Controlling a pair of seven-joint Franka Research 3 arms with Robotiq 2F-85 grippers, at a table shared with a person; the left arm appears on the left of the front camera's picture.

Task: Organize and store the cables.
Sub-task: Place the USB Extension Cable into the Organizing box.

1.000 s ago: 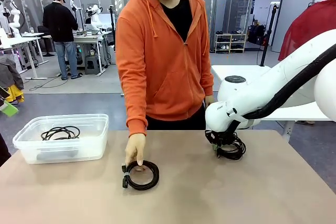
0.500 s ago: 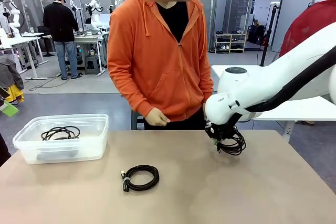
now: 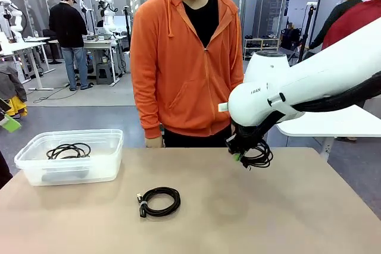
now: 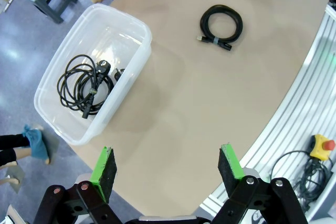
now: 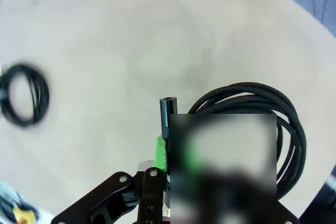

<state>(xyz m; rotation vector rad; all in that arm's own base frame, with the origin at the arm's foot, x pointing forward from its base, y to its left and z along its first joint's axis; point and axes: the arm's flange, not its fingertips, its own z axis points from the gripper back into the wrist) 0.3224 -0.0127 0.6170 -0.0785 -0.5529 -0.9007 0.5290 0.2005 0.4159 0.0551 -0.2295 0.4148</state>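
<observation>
Grips one cable coil point(image 3: 258, 159) in the right fingers point(image 3: 237, 157), above the counter point(image 3: 280, 218).
Faces a person in an orange hoodie point(image 3: 184, 69) across the far edge. Keeps a clear bin point(image 3: 36, 172) at the counter's left with a loose cable point(image 3: 68, 150) inside. Leaves a second coil point(image 3: 159, 200) flat near the middle, well apart from the bin. Holds the left fingers point(image 4: 104, 167) spread wide and empty, high above.
</observation>
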